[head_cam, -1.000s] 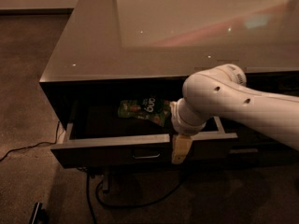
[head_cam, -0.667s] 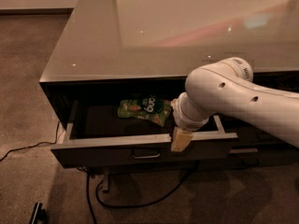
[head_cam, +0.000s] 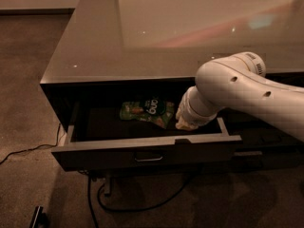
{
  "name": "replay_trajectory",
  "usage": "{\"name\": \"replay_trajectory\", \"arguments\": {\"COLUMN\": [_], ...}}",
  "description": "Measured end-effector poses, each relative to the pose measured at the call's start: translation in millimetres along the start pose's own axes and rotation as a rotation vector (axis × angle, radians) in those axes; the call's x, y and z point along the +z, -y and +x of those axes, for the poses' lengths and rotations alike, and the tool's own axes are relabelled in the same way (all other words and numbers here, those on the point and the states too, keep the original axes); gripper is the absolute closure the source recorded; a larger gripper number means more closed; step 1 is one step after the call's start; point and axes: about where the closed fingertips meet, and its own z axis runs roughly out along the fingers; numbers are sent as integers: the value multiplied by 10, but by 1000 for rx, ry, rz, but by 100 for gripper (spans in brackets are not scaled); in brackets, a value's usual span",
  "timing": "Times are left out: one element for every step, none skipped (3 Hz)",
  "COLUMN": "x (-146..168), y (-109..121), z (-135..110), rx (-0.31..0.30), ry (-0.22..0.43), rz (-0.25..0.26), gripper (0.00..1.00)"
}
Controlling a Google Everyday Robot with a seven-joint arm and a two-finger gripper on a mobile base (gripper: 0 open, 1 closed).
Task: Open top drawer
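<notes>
The top drawer (head_cam: 95, 155) of the low dark cabinet is pulled out. Its flat front faces me, with a small metal loop handle (head_cam: 148, 158) at its centre. A green snack bag (head_cam: 147, 112) lies inside towards the back. My white arm reaches in from the right. The gripper (head_cam: 184, 123) hangs over the drawer's inside, near its right end, just behind and above the front panel. It touches neither the handle nor the bag.
The cabinet's glossy top (head_cam: 142, 32) overhangs the back of the open drawer. A second drawer column (head_cam: 266, 151) lies to the right under my arm. Cables (head_cam: 118, 205) trail on the carpet below. A small dark object (head_cam: 38, 217) lies at the bottom left.
The gripper has risen from in front of the drawer's front panel to above its rim, over the inside. The drawer stands open as before.
</notes>
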Motion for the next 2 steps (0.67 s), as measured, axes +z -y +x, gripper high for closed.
{"name": "replay_trajectory", "arguments": {"x": [109,295], "y": [100,173], "z": [38,62], "rx": [12,26], "ry": [29,62], "rz": [0,-11], "gripper": [88,100]}}
